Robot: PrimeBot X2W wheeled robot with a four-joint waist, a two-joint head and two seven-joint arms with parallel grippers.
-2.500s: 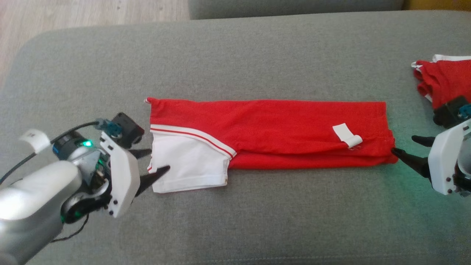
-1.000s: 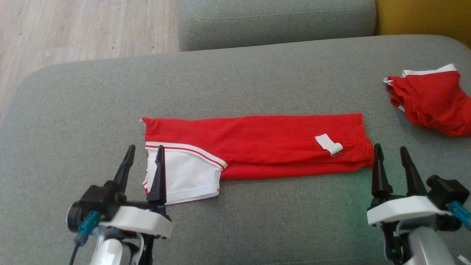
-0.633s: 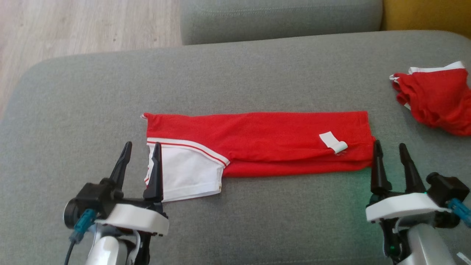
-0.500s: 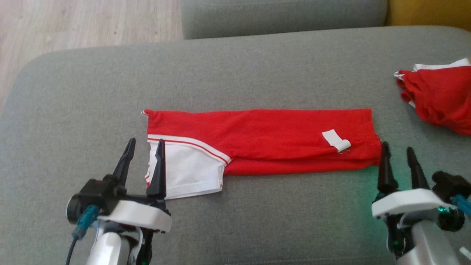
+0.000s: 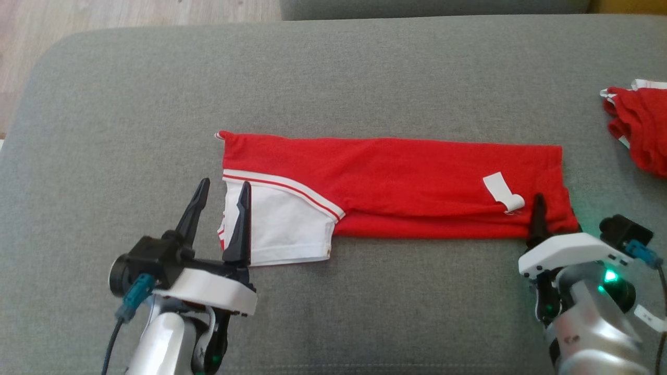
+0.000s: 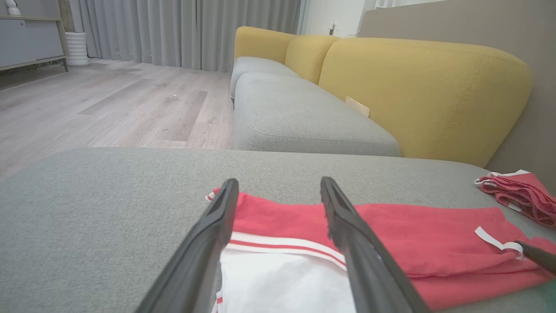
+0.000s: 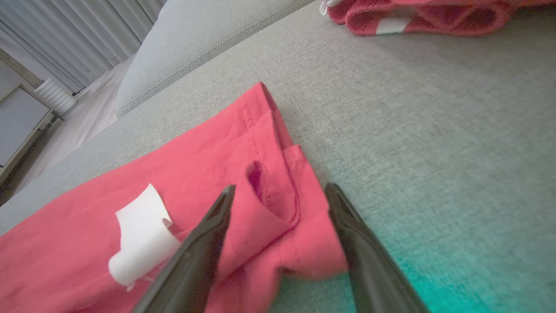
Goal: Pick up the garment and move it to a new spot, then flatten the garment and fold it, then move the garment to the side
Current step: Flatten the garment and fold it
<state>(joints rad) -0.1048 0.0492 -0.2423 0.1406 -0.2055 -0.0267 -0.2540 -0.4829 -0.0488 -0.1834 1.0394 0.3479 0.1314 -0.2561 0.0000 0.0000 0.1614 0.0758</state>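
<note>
Crumpled red cloth (image 5: 641, 130) at the right of the grey cushion (image 5: 333, 78); yellow sofa back (image 6: 417, 87), wooden floor (image 6: 108, 104), curtains (image 6: 173, 26) beyond.

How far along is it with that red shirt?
Done: the shirt lies flat on the cushion, folded into a long strip. In hand: the open left gripper straddles its white sleeve, the open right gripper its opposite corner. Left: gripping, folding again, moving aside.

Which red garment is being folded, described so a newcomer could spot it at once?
On the wide grey cushion, look to the middle for the garment, a long flat red strip. Its white panel at one end and curled white tag near the other set it apart from the crumpled red pile at the cushion's right edge.
</note>
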